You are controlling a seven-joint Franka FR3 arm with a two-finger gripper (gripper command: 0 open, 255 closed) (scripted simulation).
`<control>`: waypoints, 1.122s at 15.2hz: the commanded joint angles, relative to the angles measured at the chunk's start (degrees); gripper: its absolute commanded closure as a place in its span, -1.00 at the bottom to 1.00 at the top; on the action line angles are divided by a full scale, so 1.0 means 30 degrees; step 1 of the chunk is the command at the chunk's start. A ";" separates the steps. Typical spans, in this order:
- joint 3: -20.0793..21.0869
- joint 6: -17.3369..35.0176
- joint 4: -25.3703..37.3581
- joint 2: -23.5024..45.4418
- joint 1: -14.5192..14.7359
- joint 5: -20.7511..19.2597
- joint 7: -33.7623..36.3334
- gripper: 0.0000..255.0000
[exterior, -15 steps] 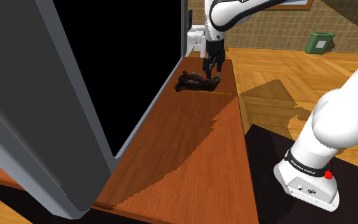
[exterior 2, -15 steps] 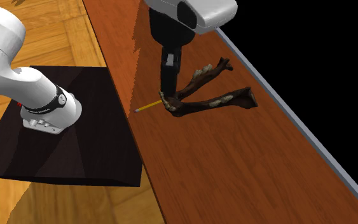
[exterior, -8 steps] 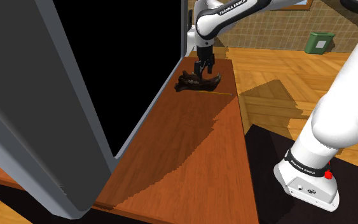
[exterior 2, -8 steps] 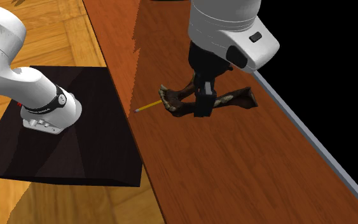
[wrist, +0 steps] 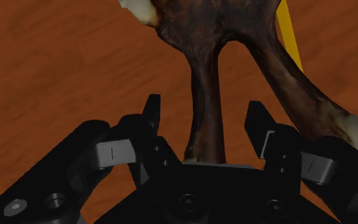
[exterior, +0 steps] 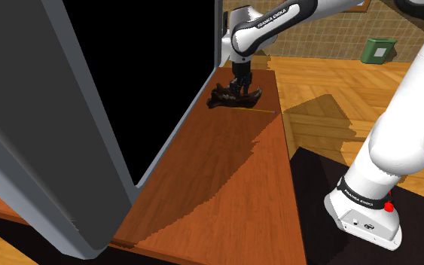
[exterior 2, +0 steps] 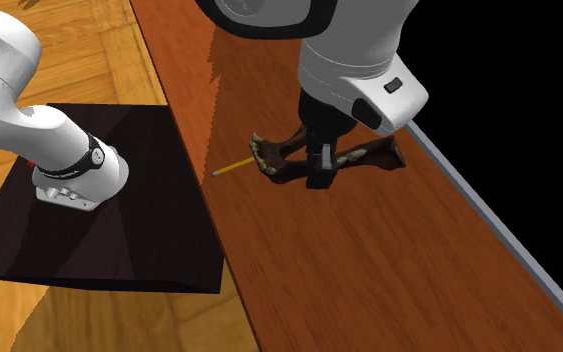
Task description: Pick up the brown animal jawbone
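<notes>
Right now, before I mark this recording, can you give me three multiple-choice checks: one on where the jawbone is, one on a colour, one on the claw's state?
1. The jawbone lies on:
A) a wooden table
B) a chair
C) a shelf

2. The thin stick beside it is:
A) blue
B) yellow
C) white

3. The claw is:
A) shut on nothing
B) lifting the jawbone clear of the table
C) open, with a finger on either side of one branch of the jawbone

Answers:
1 A, the bone rests on red-brown wood grain.
2 B, the stick is plainly yellow against the wood.
3 C, the wrist view shows a gap between each finger and the branch.
</notes>
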 commanded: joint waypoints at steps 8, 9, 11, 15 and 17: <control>0.0045 -0.0049 -0.0108 0.0093 0.0040 0.0014 0.0021 1.00; 0.0014 -0.0008 -0.0105 0.0131 0.0009 0.0007 -0.0040 1.00; 0.0021 -0.0500 0.0193 -0.0066 0.0015 0.0016 -0.0076 1.00; 0.0034 -0.1490 0.0848 -0.0403 0.0028 0.0035 -0.0149 1.00; 0.0040 -0.1986 0.1192 -0.0556 0.0034 0.0044 -0.0186 1.00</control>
